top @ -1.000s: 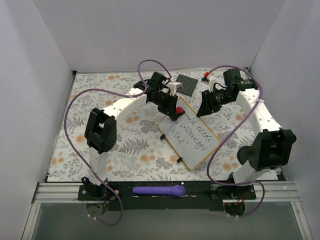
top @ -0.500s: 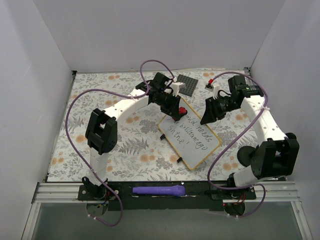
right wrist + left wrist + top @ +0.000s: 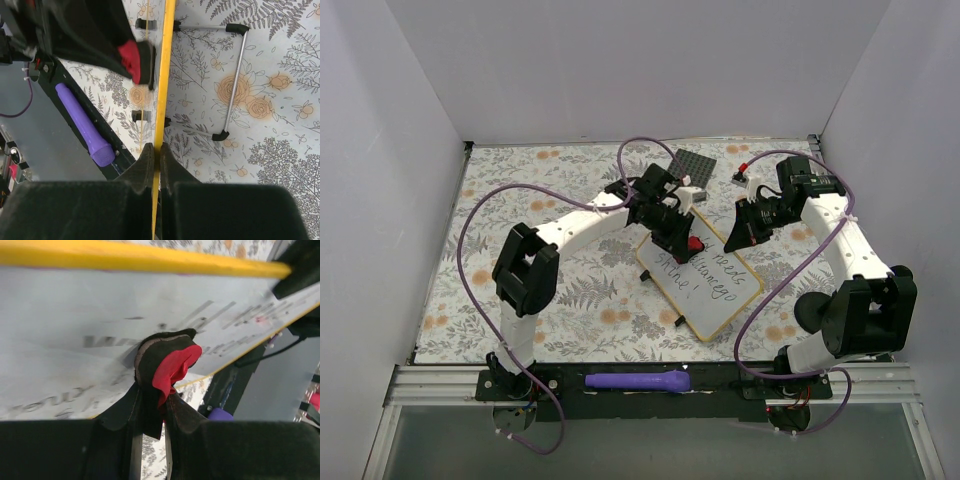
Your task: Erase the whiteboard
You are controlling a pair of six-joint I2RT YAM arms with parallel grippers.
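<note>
Your left gripper (image 3: 684,240) pinches a red-and-black eraser (image 3: 167,367) tight, pressed against the whiteboard (image 3: 712,292) near its far corner; your right gripper (image 3: 156,150) clamps the board's yellow frame edge; the board sits skewed, between the table's (image 3: 520,200) centre and right edge, handwriting showing.

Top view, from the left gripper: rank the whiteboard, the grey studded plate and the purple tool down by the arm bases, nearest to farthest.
1. whiteboard: directly under the left gripper and its red eraser pad.
2. grey studded plate: just beyond the gripper, toward the far side.
3. purple tool: farthest, at the bottom of the view.
</note>
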